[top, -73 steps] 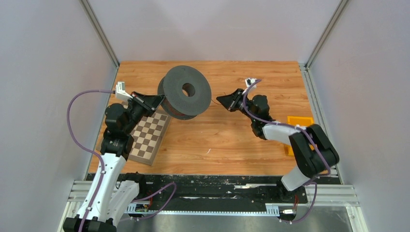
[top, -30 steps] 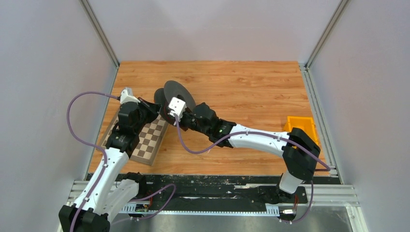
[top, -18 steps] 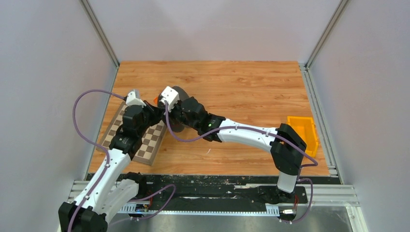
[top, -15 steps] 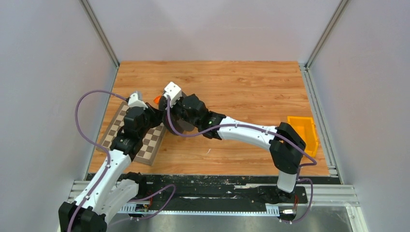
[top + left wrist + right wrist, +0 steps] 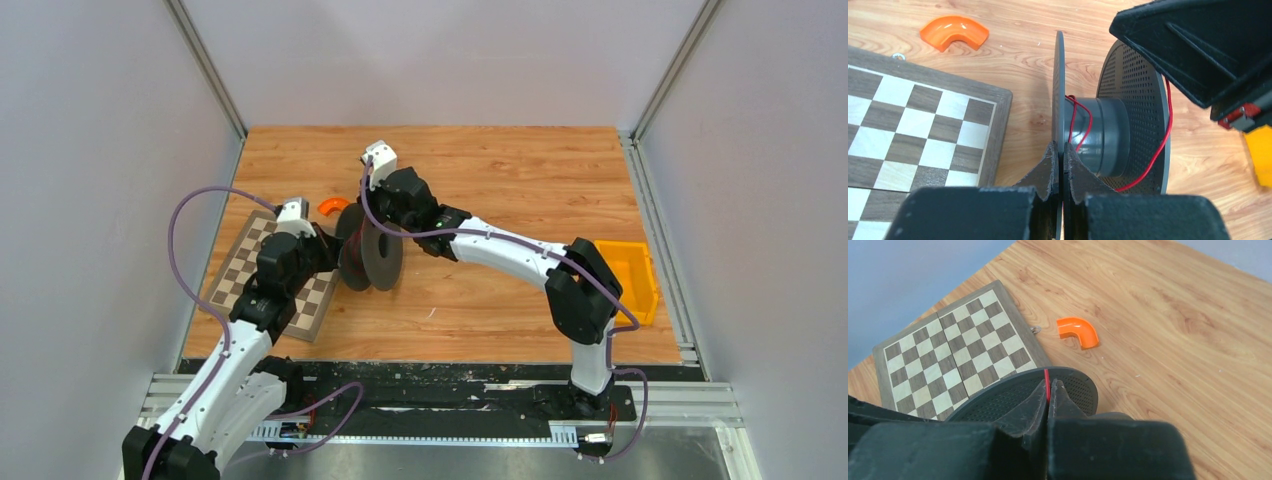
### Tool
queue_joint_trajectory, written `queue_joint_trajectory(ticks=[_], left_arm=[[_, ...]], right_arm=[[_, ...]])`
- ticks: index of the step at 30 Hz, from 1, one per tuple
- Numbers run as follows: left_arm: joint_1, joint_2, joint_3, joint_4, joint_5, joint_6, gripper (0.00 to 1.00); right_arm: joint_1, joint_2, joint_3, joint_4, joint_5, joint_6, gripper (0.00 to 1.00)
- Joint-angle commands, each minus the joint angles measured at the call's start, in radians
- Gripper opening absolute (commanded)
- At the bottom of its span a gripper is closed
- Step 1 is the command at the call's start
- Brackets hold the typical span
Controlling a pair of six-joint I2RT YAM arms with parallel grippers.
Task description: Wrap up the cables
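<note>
A black spool (image 5: 372, 258) is held on edge above the table's left centre, its two perforated flanges upright. My left gripper (image 5: 1060, 150) is shut on the rim of the spool's near flange (image 5: 1059, 90). A thin red cable (image 5: 1079, 117) loops round the grey hub and runs up along the far flange (image 5: 1143, 125). My right gripper (image 5: 1048, 389) is shut on this red cable (image 5: 1046, 382) just above the spool's edge (image 5: 1013, 395). In the top view the right gripper (image 5: 385, 215) sits over the spool's far side.
A chessboard (image 5: 270, 275) lies left of the spool, partly under the left arm. An orange curved piece (image 5: 330, 206) lies on the wood behind the spool. An orange bin (image 5: 628, 275) stands at the right edge. Grey walls close in both sides.
The spool was turned from facing the camera to edge-on. My right arm swept across from the right, circled round the spool with the cable and now sits behind it.
</note>
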Motion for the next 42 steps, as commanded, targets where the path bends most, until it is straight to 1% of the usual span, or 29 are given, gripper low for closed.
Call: queue_joint_trajectory(ticks=[1,2,4,6,9,13,17,18,20,23,26,30,35,39,42], left_arm=[[-0.004,-0.038,0.016,0.22,0.055,0.088,0.0],[-0.004,-0.033,0.014,0.224,0.053,0.098,0.0],[-0.008,-0.019,0.015,0.229,0.042,0.125,0.0],[-0.017,0.003,0.027,0.224,0.027,0.169,0.0],[-0.027,0.022,0.042,0.227,0.004,0.193,0.0],[-0.029,0.01,0.022,0.276,0.009,0.215,0.0],[-0.029,-0.005,-0.01,0.335,0.033,0.244,0.0],[-0.029,-0.007,-0.02,0.343,0.041,0.259,0.0],[-0.029,-0.012,-0.03,0.364,0.069,0.283,0.0],[-0.029,-0.018,-0.036,0.384,0.094,0.307,0.0],[-0.029,-0.019,-0.036,0.386,0.078,0.314,0.0],[-0.029,-0.017,-0.036,0.379,0.047,0.309,0.0],[-0.029,0.001,-0.031,0.381,0.042,0.284,0.0],[-0.029,0.02,-0.015,0.374,0.051,0.271,0.0],[-0.029,0.033,-0.009,0.368,0.05,0.267,0.0]], right_arm=[[-0.036,0.017,0.039,-0.083,-0.097,0.091,0.0],[-0.04,0.015,0.046,-0.087,-0.107,0.099,0.01],[-0.049,0.018,0.065,-0.104,-0.181,0.123,0.03],[-0.05,0.023,0.083,-0.137,-0.209,0.15,0.03],[-0.052,0.032,0.093,-0.171,-0.256,0.159,0.04],[-0.09,0.026,0.043,-0.174,-0.361,0.147,0.07],[-0.149,0.024,0.012,-0.174,-0.441,0.204,0.07],[-0.158,0.023,0.009,-0.174,-0.449,0.213,0.07],[-0.17,0.023,0.003,-0.175,-0.44,0.219,0.01],[-0.182,0.024,-0.002,-0.175,-0.435,0.225,0.0],[-0.198,0.023,-0.016,-0.178,-0.445,0.253,0.0],[-0.226,0.032,-0.044,-0.178,-0.511,0.296,0.07],[-0.254,0.06,-0.061,-0.178,-0.565,0.333,0.08],[-0.273,0.076,-0.064,-0.177,-0.603,0.347,0.11],[-0.283,0.078,-0.068,-0.176,-0.614,0.35,0.12]])
